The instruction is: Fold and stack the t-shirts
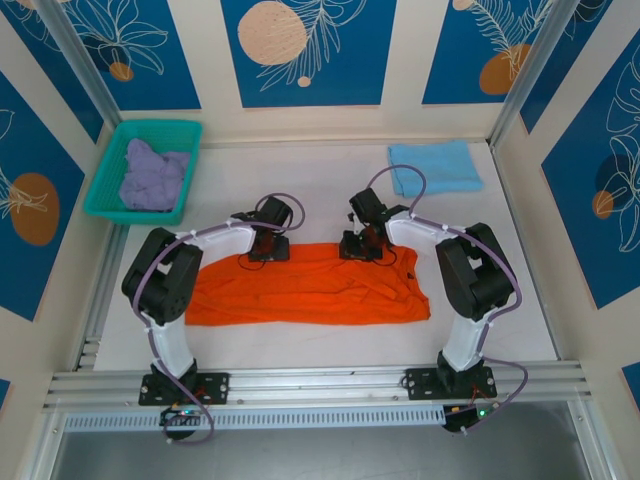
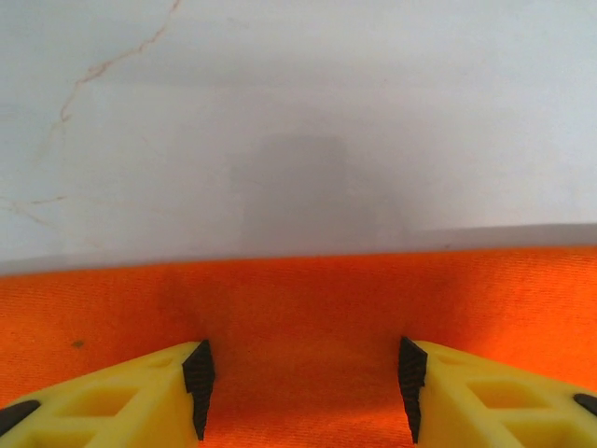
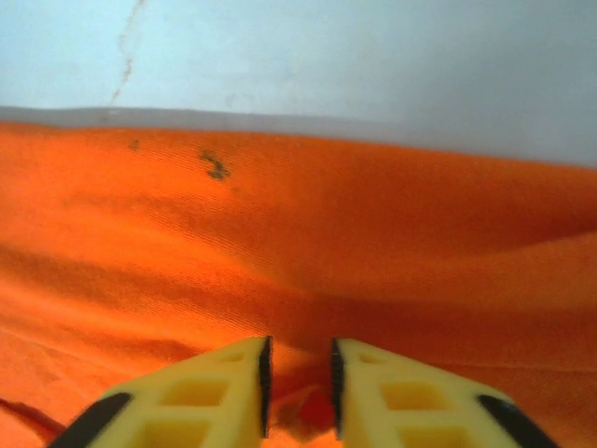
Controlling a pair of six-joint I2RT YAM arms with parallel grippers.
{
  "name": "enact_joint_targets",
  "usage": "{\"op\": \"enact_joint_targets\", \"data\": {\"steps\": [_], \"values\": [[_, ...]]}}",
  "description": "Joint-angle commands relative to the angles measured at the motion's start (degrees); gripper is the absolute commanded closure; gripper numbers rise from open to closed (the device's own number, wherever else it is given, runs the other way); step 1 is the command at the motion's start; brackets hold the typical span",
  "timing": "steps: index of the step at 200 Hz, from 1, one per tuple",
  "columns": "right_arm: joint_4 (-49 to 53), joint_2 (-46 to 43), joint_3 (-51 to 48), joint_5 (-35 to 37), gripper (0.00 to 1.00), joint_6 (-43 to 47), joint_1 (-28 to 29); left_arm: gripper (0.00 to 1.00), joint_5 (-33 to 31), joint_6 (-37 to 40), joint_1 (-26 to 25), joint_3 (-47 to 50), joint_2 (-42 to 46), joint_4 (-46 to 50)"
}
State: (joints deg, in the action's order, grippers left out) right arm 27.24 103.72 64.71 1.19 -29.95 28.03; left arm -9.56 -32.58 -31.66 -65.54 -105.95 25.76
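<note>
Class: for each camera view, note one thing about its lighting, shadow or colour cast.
Top external: even, sharp light, only faint shadows under the arms on the orange t-shirt. Left wrist: a soft grey blocky shadow on the white table beyond the shirt's edge. Right wrist: table tinted bluish at upper left; a darker shadow in the crease ahead of the right gripper.

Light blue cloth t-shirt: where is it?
Top view: the light blue t-shirt lies folded at the table's far right, beyond the right gripper, opposite the teal mesh basket.

Blue leaf-patterned wall panels [image 1: 305,50], white tabletop [image 1: 300,170], perhaps aluminium front rail [image 1: 320,378].
</note>
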Motion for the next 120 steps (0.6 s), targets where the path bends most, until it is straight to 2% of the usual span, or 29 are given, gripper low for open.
{"op": "enact_joint_targets", "data": {"steps": [1,28,64,94,104,120], "values": [[1.39,-2.29,-1.50,-0.34,0.82,-0.36,0.53,0.43,-1.60,0.41,-0.17,-1.25,-1.01,2.26],[2.28,-4.24,-2.33,-0.42,0.91,-1.50,1.55,0.43,-2.03,0.50,-0.24,-1.25,-1.01,2.38],[6.17,-6.49,-2.40,2.36,0.94,-4.51,3.71,0.43,-2.39,0.57,-0.20,-1.27,-1.14,2.28],[9.72,-8.13,-3.67,3.31,0.94,-11.99,6.08,0.43,-2.80,0.60,-0.24,-1.44,-1.36,2.36],[10.01,-8.80,-5.03,2.60,0.90,-15.60,6.86,0.43,-3.07,0.72,-0.23,-1.44,-1.36,2.46],[8.45,-10.78,-8.57,1.93,0.73,-21.41,9.55,0.43,-3.35,0.76,-0.24,-1.50,-1.29,2.47]]}}
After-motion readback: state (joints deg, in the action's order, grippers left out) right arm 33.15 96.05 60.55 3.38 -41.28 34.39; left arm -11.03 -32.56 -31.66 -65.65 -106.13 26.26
